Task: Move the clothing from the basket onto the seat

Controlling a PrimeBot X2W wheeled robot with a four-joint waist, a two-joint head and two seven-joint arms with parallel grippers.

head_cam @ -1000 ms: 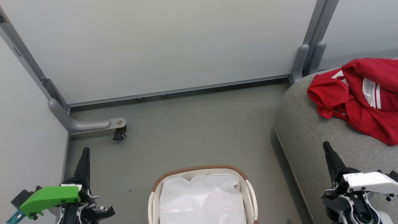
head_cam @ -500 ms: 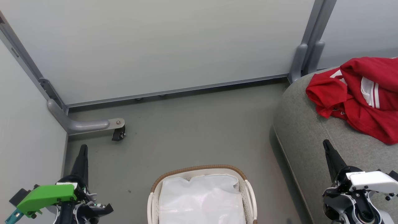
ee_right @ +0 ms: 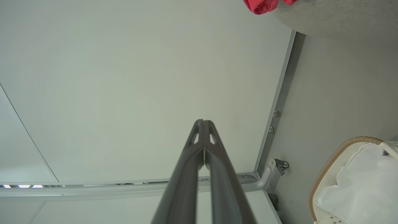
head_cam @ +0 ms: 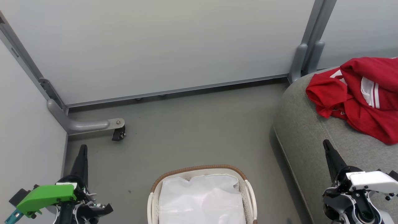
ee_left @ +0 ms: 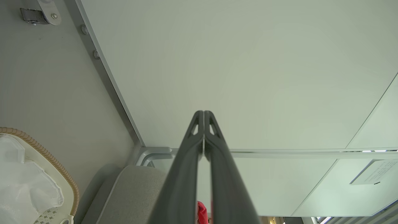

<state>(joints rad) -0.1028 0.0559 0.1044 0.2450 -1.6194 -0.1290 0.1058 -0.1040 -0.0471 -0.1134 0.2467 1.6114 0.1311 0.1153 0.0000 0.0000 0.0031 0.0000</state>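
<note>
Grey floor and pale wall panels enclose the place. From the head view, the clothing lies crumpled on the seat at the right. The basket stands on the floor at bottom centre, with a white liner inside. The left wrist view adds a paper sign on a far panel; its writing is too small to read. The left gripper and the right gripper both have the jaws pressed together, holding nothing. White marks on the clothing are folded and cannot be read.
</note>
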